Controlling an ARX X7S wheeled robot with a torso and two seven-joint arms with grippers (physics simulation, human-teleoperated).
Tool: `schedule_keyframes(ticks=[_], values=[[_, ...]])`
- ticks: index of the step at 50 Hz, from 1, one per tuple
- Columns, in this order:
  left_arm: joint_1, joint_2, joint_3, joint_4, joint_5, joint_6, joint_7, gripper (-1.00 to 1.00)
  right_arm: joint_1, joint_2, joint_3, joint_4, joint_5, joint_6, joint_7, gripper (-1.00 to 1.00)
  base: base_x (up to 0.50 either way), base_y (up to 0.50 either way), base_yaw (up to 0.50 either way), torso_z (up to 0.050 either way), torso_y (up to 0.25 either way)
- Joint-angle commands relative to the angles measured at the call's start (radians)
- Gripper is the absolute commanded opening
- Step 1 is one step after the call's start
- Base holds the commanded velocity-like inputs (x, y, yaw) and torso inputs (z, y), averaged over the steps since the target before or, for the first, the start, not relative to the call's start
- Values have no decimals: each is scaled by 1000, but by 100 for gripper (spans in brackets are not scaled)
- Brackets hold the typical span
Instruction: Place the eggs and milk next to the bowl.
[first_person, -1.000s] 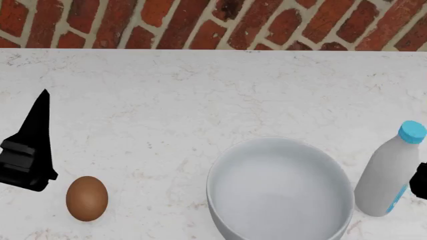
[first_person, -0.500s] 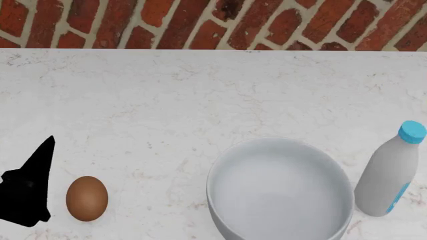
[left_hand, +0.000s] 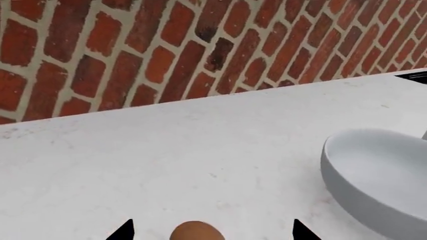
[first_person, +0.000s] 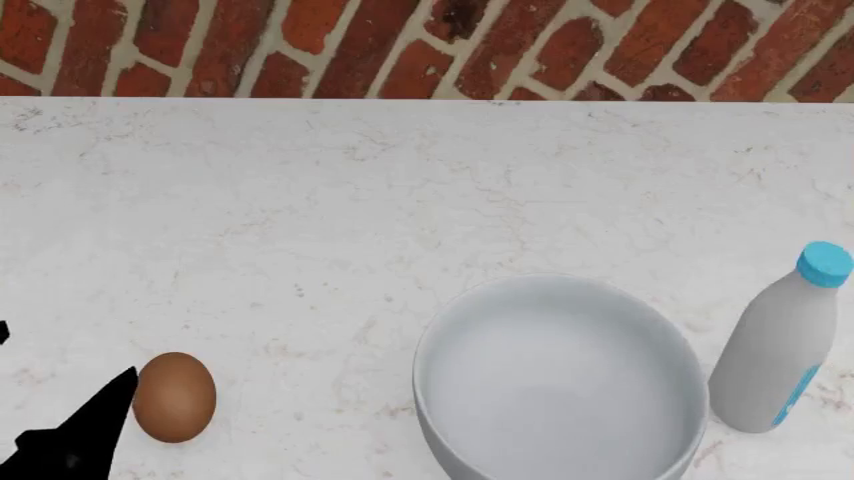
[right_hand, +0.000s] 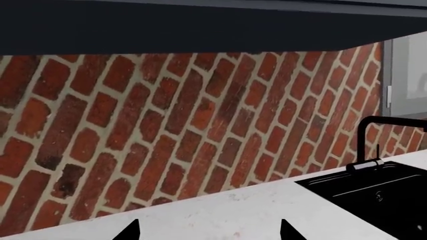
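Resting on the white marble bench (first_person: 334, 200), the brown egg (first_person: 174, 396) lies near the front edge toward the left end, well apart from the bowl (first_person: 559, 380). The milk (first_person: 777, 345) stands upright just beside the bowl, toward the right end. In the left wrist view the left gripper (left_hand: 211, 231) has its fingertips spread wide either side of the egg, not touching it. The right gripper (right_hand: 208, 230) is likewise spread, facing the brick wall (right_hand: 167, 130), with a black sink (right_hand: 373, 192) and tap nearby.

A white marbled surface (first_person: 400, 190) is seen carrying the egg (first_person: 174, 396) just beside the left fingers (first_person: 80, 432), the bowl (first_person: 559, 380) and the milk (first_person: 782, 340) farther off.
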Motion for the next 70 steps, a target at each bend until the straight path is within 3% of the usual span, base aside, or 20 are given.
schedule_keyframes(ticks=[1, 3, 16, 70], values=[[21, -26, -16, 15, -147, -7, -77, 100, -15, -17, 10, -5, -11, 2, -16, 100, 0, 0, 0, 0, 0], [24, -34, -7, 0, -204, -1, -124, 100, -18, -18, 13, -6, -10, 2, -18, 100, 0, 0, 0, 0, 0], [25, -10, 34, -42, -140, -13, -132, 100, -37, -46, 18, -10, -39, 4, -52, 100, 0, 0, 0, 0, 0], [-82, 56, 300, -233, 202, -16, 37, 100, -60, -68, 17, -8, -79, 1, -83, 100, 0, 0, 0, 0, 0]])
